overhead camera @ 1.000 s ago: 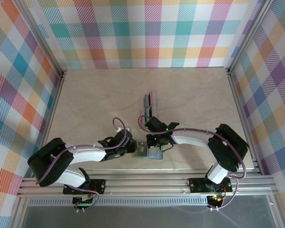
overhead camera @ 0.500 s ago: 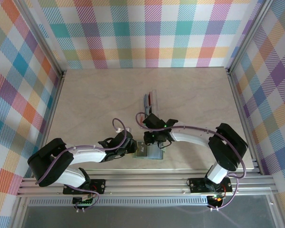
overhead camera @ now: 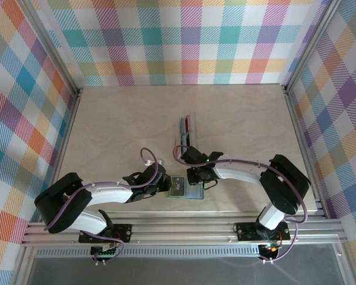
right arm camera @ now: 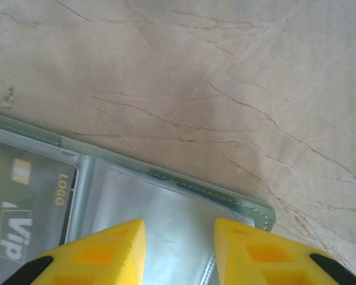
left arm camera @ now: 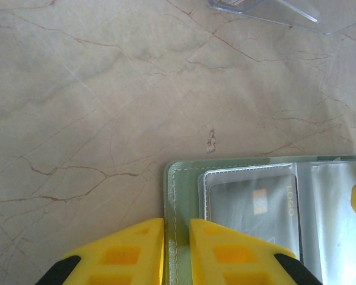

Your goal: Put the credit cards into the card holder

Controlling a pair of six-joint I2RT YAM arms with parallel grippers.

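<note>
Currently card holder (left arm camera: pixel 181 196) sleeves one card (left arm camera: pixel 249 214); left end effector (left arm camera: pixel 177 228) clamps its edge, right end effector (right arm camera: pixel 179 228) gapes.

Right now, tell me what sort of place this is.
Probably a robot lab test cell: plaid walls, a marble-look tabletop, and a left arm and right arm bolted to an aluminium rail.

Beige marble-look table (left arm camera: pixel 107 107): we see a smooth, faintly shiny top with brown veins.
Grey-green folding card holder (left arm camera: pixel 237 165): we see a soft matt cover, a stitched edge and glossy clear plastic sleeves.
Dark rectangular credit card (left arm camera: pixel 249 208): smooth plastic under a sleeve.
Clear plastic tray (left arm camera: pixel 267 9): glossy.
Left gripper (left arm camera: pixel 177 222): yellow plastic, satin.
</note>
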